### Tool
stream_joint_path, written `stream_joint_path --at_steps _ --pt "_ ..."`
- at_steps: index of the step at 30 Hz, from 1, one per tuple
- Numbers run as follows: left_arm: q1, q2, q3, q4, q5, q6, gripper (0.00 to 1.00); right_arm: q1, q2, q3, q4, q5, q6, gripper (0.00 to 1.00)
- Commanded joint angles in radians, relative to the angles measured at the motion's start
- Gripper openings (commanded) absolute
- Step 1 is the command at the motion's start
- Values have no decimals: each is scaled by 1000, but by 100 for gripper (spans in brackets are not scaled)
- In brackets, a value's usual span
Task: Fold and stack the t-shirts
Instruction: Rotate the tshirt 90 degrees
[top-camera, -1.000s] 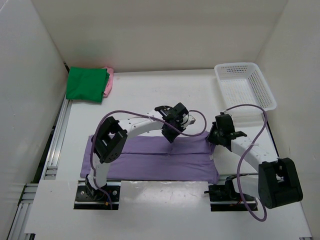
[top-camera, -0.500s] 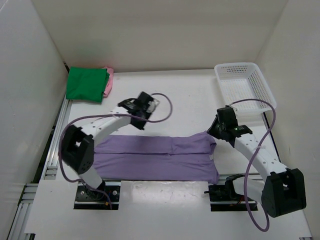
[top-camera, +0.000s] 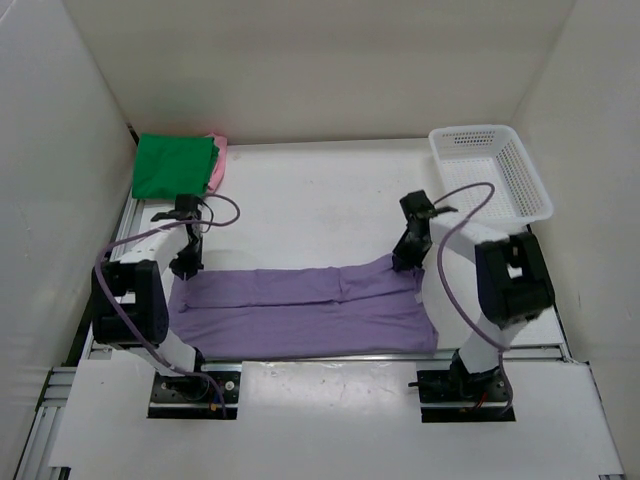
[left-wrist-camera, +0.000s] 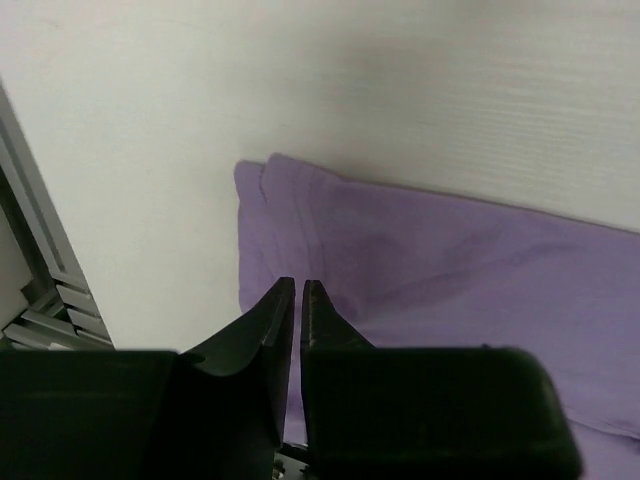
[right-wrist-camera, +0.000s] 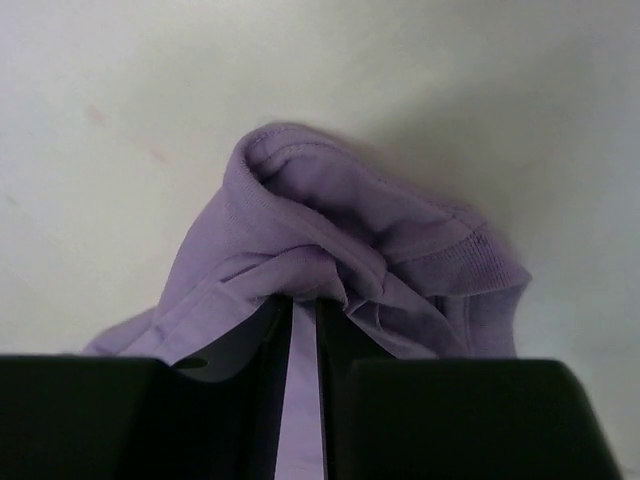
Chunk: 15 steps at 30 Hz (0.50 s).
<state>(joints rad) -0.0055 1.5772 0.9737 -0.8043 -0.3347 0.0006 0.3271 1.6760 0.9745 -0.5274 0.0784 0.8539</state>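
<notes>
Two tools work the far edge of the light purple shirt (top-camera: 310, 310), which lies as a long flat band across the near part of the desk (top-camera: 320, 190). At its far right corner the right tool (right-wrist-camera: 303, 300) pinches a bunched fold of cloth. At the far left corner the left tool (left-wrist-camera: 297, 290) has its fingers pressed almost together over the cloth; whether it nips any, I cannot tell. The folded green shirt (top-camera: 172, 168) lies on the pink shirt (top-camera: 217, 165) in the far left corner, and the basket (top-camera: 490, 135) sits in the far right corner.
</notes>
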Motion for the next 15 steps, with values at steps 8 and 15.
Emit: stream_joint_path --at_steps 8,15 --pt "214 -148 92 14 68 -1 22 1 759 1276 -262 112 -130 23" --pt "260 -135 92 -7 118 -1 22 21 566 1097 38 29 -206 37"
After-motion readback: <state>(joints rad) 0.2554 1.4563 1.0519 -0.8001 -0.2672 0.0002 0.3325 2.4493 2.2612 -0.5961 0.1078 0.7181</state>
